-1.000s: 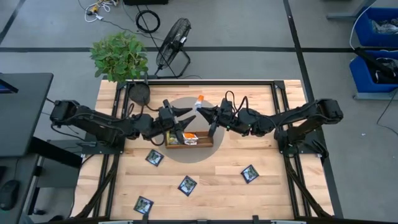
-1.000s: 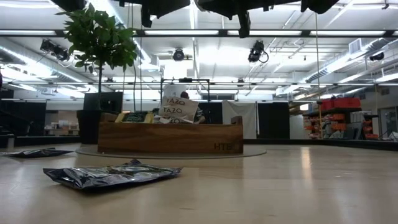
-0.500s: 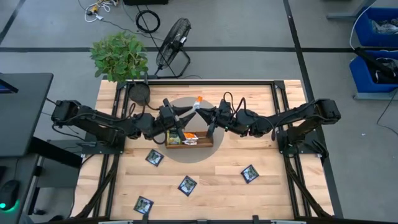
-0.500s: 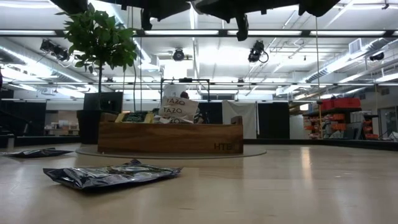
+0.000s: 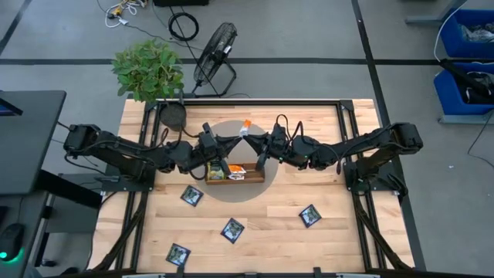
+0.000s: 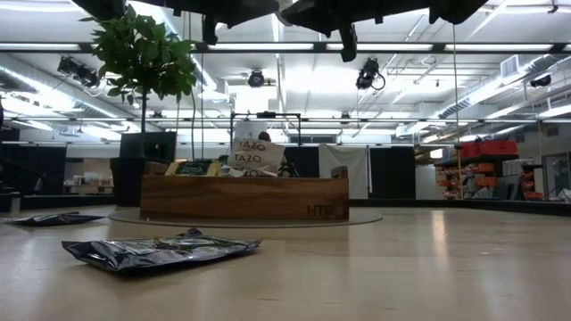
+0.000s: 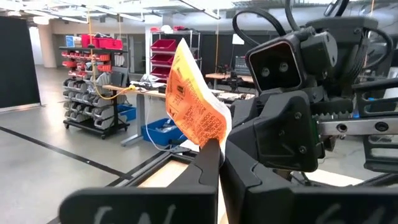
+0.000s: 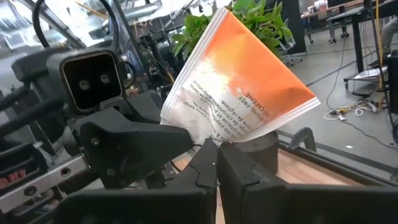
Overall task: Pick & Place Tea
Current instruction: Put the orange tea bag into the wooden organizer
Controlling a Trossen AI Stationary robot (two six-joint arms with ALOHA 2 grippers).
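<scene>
I have an orange-and-white tea sachet (image 8: 239,93) pinched in mid-air above the wooden tray (image 5: 234,175), with both grippers on it at once. The left gripper (image 7: 214,152) has its fingers pressed together on one lower corner, and the right gripper (image 8: 214,152) is clamped on the same corner region from the other side.

I judge the sachet very light, thin and floppy: it stands up from the pinch only because the paper is creased. It should crumple or tear if the two arms pull apart, so I'd hold it by the sealed edge, not the centre.

Small print runs along its edge; I read "FREE" and "CAFEINE". Sachets standing in the tray read "TAZO" (image 6: 252,153), and the tray front carries "HTS" (image 6: 319,210). Dark navy sachets (image 5: 232,229) lie loose on the table (image 5: 340,239).
</scene>
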